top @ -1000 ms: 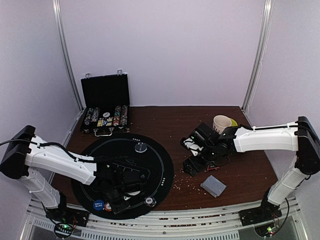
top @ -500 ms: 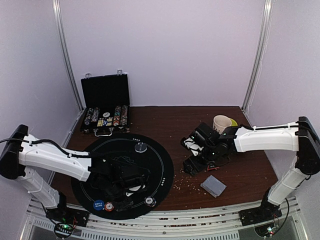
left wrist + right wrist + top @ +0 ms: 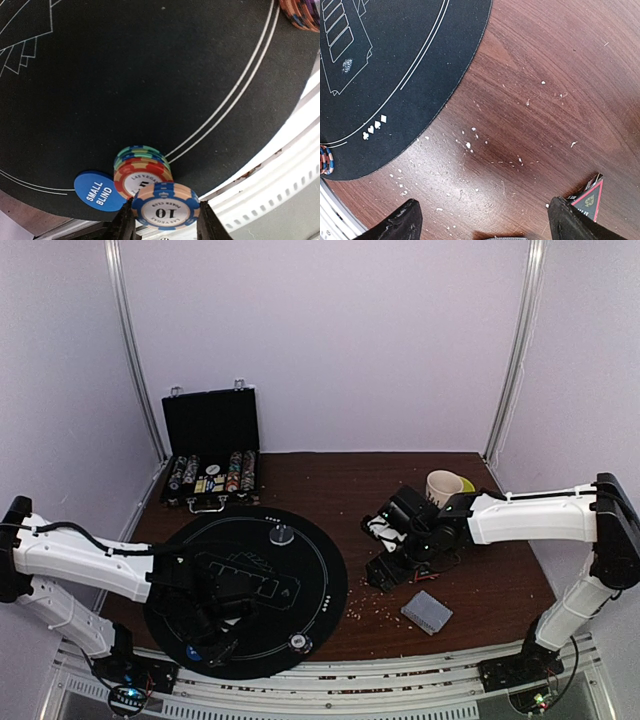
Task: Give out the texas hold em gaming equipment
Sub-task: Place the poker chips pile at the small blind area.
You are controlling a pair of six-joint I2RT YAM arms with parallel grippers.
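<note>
My left gripper (image 3: 166, 215) is shut on a small stack of blue-and-peach "10" chips (image 3: 166, 209), held just over the near edge of the black round mat (image 3: 150, 75). Right behind it a stack of red "5" chips with green ones among them (image 3: 141, 170) stands on the mat, beside a blue "SMALL BLIND" disc (image 3: 97, 191). In the top view the left gripper (image 3: 205, 628) hides the chips and part of the blue disc. Another chip stack (image 3: 297, 642) and a clear grey disc (image 3: 282, 535) lie on the mat. The grey-backed deck (image 3: 427, 612) lies on the wood. My right gripper (image 3: 487, 220) stands open over bare wood.
A black hinged case with chip rows (image 3: 212, 455) stands open at the back left. A white mug (image 3: 443, 487) sits behind the right arm. Crumbs dot the wooden table (image 3: 530, 100). A dark card box corner (image 3: 590, 200) lies by the right finger.
The left arm has swung left and down toward the mat's near-left edge. Its gripper now covers the chips and part of the blue disc that showed in the earlier top views. The right arm has not moved.
</note>
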